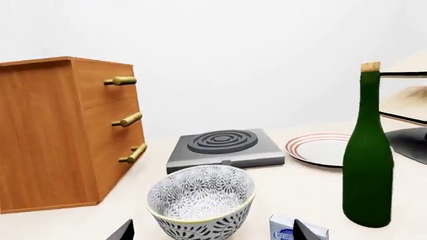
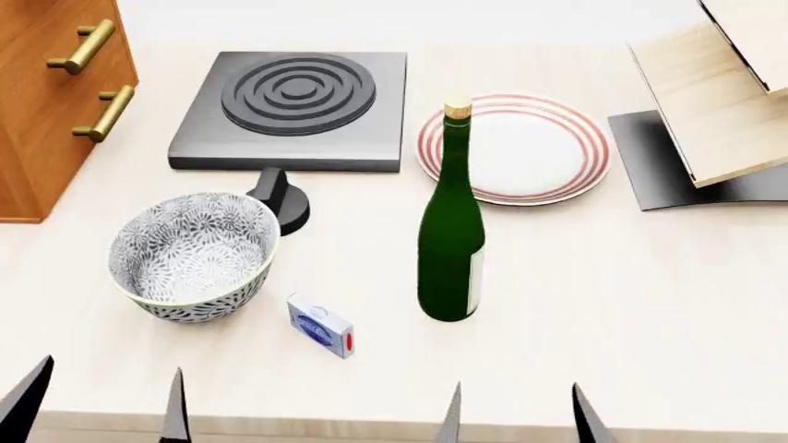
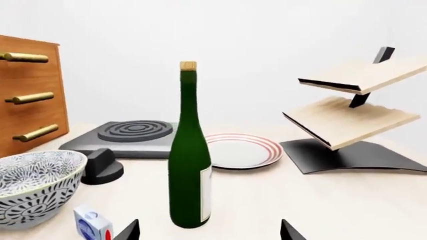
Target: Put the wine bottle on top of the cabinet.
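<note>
The wine bottle point(image 2: 451, 231) was seen standing upright on the worktop point(image 2: 640, 305), near the middle and toward its front edge, just before the striped plate point(image 2: 530, 152) and well apart from the cabinet point(image 2: 50, 101) at the back left corner. The left tool point(image 2: 101, 406) and the right tool point(image 2: 518, 415) were kept spread wide at the front edge, and nothing was held by them. The patterned bowl point(image 2: 191, 254) and a small box point(image 2: 320, 325) were placed left of the bottle.

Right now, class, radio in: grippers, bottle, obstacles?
Both grippers open, empty. Wine bottle upright on table, ungrasped. Bowl sits between it and cabinet.
</note>
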### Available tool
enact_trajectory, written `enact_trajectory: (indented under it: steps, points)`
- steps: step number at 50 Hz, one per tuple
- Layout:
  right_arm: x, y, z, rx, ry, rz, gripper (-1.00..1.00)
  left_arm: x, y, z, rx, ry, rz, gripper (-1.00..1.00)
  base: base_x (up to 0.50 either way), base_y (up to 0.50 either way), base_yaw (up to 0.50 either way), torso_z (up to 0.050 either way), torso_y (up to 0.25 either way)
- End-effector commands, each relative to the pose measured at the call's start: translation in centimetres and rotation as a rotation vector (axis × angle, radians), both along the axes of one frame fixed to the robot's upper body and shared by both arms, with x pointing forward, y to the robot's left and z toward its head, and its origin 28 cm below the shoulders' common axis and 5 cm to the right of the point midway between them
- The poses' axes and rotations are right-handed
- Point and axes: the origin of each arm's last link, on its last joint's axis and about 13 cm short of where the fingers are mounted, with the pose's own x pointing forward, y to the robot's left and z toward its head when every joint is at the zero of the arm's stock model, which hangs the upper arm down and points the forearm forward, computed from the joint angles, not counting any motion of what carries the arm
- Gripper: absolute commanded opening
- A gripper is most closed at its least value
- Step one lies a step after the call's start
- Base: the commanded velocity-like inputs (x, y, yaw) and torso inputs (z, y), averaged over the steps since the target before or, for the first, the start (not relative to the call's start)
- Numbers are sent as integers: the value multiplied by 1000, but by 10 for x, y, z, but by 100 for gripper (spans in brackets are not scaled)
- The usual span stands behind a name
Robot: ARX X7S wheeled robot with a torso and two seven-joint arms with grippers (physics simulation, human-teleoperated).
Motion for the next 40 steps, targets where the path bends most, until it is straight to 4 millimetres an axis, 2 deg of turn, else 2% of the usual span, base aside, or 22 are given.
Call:
enact_trajectory:
  steps: [1,5,6,15,24,40]
  points:
    - [-7,3,26,2,-77,17,100,-9,-4,34,14,-88,-32,100,0,0,0,0,0]
    - [-10,5,37,4,-107,29,100,-14,-7,48,19,-116,-54,100,0,0,0,0,0]
    - [-11,5,43,8,-123,34,100,-17,-9,58,31,-152,-63,100,0,0,0,0,0]
    - [-22,9,71,20,-198,62,100,-30,-12,84,30,-228,-88,100,0,0,0,0,0]
    - [-29,9,86,19,-242,74,100,-38,-14,99,19,-272,-106,100,0,0,0,0,0]
    - [-30,10,88,30,-252,71,100,-41,-16,103,15,-293,-123,100,0,0,0,0,0]
